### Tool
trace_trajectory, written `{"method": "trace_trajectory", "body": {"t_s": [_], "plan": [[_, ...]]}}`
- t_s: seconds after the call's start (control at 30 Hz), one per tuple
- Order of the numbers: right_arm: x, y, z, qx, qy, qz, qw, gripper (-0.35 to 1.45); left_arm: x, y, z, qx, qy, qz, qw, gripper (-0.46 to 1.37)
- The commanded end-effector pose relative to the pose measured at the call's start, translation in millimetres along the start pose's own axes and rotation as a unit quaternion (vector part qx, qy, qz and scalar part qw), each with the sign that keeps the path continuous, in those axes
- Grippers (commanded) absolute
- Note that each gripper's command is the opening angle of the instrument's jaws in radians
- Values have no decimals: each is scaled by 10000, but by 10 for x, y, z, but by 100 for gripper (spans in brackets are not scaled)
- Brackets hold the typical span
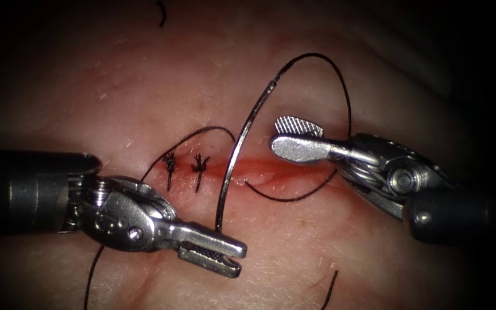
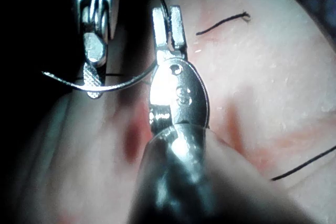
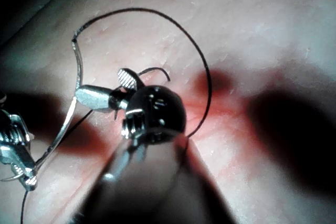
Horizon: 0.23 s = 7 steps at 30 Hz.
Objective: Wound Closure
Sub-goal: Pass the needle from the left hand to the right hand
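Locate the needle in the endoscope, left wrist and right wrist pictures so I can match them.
Endoscope view: the needle arcs across the cut, one end held in the left tool, the right tool open beside it.
Left wrist view: the needle curves from the left tool's jaws past the right tool.
Right wrist view: the needle runs beside the right tool to the left tool.
Shared landmark: the left tool's grip on the needle.

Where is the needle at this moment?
In the endoscope view the needle arches over the cut, right of the two tied stitches; the left tool grips its lower end, and the right tool, open, holds nothing.
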Motion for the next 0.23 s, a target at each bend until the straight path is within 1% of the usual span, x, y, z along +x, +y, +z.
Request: {"method": "trace_trajectory", "body": {"t_s": [0.03, 0.23], "plan": [[0, 0, 1, 32, 3, -11, 10000, 112, -1, 0, 0, -8, -3, 3, 10000, -35], [-1, -1, 2, 122, 103, 72, 9998, 113, -4, 0, 2, -5, -7, 10, 10000, -35]]}}
